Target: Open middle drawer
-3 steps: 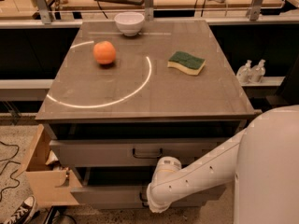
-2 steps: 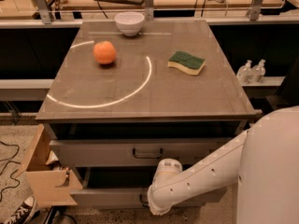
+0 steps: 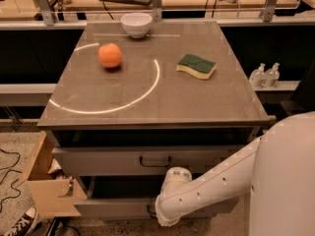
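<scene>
A white robot arm (image 3: pixel 216 183) is seen reaching in from the right, low in front of the grey metal cabinet, and its gripper (image 3: pixel 160 216) is found at the arm's near-left end, down against the front of the lowest grey drawer (image 3: pixel 113 208) beside that drawer's dark handle. The gripper is largely hidden by the arm's rounded joint, but it is shut; whether it is holding anything cannot be told.

The middle drawer (image 3: pixel 98 161), a wide grey metal drawer with a low flat front, is located just under the near edge of the brown surface (image 3: pixel 147 102), above the arm. Its small dark loop handle (image 3: pixel 155 161) is seen at the centre, apart from the gripper.

On the surface, a round orange fruit (image 3: pixel 110 55) is placed at far left, a white bowl (image 3: pixel 136 24) at the far edge, and a green and yellow sponge (image 3: pixel 197 66) at far right. A white curved line (image 3: pixel 147 90) is marked across the top.

An open cardboard box (image 3: pixel 47 191) is noted on the floor at left, with a black and white sneaker (image 3: pixel 19 222) near it. Two clear bottles (image 3: pixel 264 75) are stood on a ledge at right.
</scene>
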Robot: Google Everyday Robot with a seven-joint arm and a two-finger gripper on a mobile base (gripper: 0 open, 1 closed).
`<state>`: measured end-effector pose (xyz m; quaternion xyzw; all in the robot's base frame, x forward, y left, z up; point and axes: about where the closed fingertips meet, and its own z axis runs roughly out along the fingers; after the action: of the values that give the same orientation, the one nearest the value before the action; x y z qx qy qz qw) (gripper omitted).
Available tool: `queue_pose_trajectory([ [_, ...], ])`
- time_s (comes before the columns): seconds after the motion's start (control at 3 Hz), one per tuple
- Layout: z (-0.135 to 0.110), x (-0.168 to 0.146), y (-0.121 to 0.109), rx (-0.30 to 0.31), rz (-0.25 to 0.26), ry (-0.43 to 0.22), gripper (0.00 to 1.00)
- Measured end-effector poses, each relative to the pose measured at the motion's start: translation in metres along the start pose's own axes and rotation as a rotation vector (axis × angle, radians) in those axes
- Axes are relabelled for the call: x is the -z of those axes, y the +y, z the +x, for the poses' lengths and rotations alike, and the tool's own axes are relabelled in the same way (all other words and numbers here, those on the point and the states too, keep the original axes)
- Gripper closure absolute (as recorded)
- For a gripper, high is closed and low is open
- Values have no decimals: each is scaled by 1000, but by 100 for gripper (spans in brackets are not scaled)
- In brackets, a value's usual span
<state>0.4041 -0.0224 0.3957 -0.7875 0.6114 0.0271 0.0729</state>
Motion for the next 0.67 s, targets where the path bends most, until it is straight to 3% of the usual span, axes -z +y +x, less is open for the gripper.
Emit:
queue_pose_trajectory([
  [0.67, 0, 0, 0, 0, 0, 0, 100],
])
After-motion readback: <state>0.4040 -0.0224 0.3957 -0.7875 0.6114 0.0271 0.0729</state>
